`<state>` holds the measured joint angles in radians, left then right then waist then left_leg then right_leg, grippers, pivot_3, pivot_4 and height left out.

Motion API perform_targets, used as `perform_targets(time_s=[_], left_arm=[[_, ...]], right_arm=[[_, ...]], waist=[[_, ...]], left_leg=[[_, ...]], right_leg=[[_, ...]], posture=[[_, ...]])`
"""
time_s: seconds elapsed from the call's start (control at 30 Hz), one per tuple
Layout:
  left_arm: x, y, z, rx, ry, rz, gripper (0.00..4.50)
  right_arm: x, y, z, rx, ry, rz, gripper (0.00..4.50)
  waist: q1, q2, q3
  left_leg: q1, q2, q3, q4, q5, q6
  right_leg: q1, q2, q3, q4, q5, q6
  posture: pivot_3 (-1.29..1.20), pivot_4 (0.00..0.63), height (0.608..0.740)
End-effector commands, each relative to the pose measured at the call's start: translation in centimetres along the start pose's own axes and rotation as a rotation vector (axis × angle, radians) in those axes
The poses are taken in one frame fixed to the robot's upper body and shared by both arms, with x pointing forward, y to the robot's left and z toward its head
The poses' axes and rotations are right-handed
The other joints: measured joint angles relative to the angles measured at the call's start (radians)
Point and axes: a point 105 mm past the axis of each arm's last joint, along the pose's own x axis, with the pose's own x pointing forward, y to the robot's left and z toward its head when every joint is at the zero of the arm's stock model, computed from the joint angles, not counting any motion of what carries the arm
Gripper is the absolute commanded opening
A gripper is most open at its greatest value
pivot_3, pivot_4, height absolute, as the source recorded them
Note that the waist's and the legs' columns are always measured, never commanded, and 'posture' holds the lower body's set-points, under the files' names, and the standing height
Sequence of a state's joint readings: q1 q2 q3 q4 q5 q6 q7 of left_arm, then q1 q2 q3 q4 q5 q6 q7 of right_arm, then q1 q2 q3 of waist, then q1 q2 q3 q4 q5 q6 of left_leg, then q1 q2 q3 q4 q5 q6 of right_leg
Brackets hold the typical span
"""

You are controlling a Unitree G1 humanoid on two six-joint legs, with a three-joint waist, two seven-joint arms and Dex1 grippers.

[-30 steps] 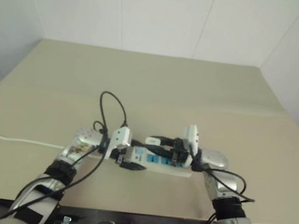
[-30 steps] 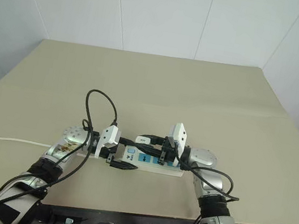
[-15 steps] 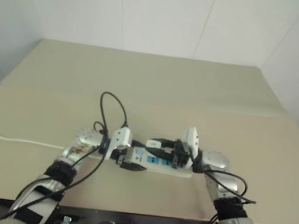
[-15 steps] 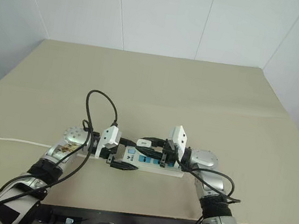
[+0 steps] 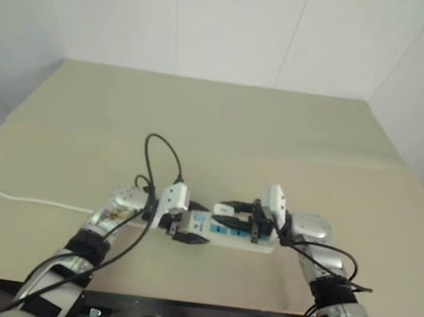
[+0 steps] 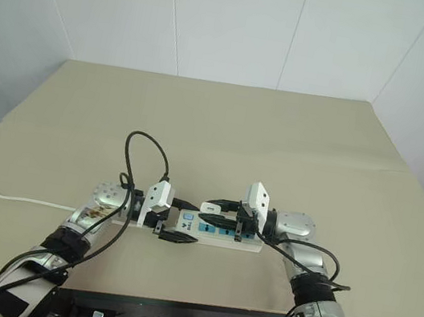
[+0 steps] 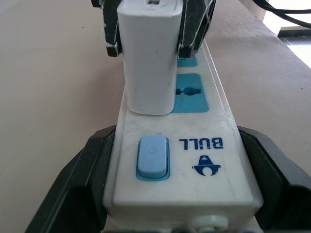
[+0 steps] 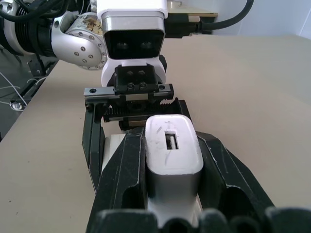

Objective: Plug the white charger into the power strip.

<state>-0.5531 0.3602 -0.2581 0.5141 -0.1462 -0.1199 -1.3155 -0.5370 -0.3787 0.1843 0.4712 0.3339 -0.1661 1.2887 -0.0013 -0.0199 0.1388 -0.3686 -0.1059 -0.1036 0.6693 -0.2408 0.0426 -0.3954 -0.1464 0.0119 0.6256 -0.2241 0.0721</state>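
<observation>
Lower now sits my right claw [image 6: 228, 216], pinched tight on the small white cube charger [image 7: 149, 53], which touches the first blue socket. My left claw [image 6: 171, 221] hugs the long white plastic power strip [image 7: 187, 165]. I think it's nearly plugged.

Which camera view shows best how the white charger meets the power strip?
The left wrist view: the white charger stands on the power strip, its base visible. The right wrist view shows its top between black fingers; the eye views show it small.
</observation>
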Motion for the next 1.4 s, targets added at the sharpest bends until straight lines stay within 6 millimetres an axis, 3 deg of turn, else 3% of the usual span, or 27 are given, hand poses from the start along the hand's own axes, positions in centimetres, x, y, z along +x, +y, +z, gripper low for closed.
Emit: perform_targets(time_s=[0.03,0.27,0.43,1.17,1.4], left_arm=[[-0.2,-1.4,-1.8,-0.046,0.067,-0.059,3.30],[-0.2,-1.4,-1.7,-0.046,0.065,-0.059,3.30],[-0.3,-1.4,-1.7,-0.048,0.066,-0.057,3.30],[-0.4,-1.5,-1.9,-0.048,0.066,-0.052,3.30],[-0.3,-1.5,-1.9,-0.049,0.065,-0.053,3.30]], right_arm=[[-3.2,-0.8,-3.8,0.097,0.181,-0.103,1.15],[-1.7,-0.4,-4.0,0.121,0.188,-0.045,1.15],[-1.7,-0.2,-4.2,0.138,0.194,-0.027,1.15],[0.0,0.6,-4.1,0.157,0.193,0.078,1.15],[0.0,0.7,-3.9,0.186,0.190,0.086,3.50]], waist=[[-0.001,0.000,-0.001],[-0.008,-0.001,-0.001],[-0.009,-0.001,-0.001],[-0.011,-0.001,-0.001],[-0.010,-0.001,-0.001]], left_leg=[[0.000,0.000,0.000,0.000,0.000,0.000],[0.003,0.001,0.000,-0.001,0.000,0.000],[0.008,0.001,0.000,-0.003,0.000,0.000],[0.011,0.001,-0.001,-0.008,-0.001,-0.001],[0.011,0.001,-0.002,-0.009,-0.001,-0.002]], right_leg=[[0.000,0.000,0.000,0.000,0.000,0.000],[0.003,0.000,0.000,0.000,0.000,0.000],[0.007,0.000,0.001,-0.001,-0.004,0.007],[0.007,0.001,0.002,-0.001,-0.006,0.007],[0.007,0.001,0.001,-0.001,-0.007,0.007]], posture=[[0.00,0.150,0.740],[0.00,0.150,0.740],[0.00,0.150,0.740],[0.00,0.150,0.740],[0.00,0.150,0.740]])
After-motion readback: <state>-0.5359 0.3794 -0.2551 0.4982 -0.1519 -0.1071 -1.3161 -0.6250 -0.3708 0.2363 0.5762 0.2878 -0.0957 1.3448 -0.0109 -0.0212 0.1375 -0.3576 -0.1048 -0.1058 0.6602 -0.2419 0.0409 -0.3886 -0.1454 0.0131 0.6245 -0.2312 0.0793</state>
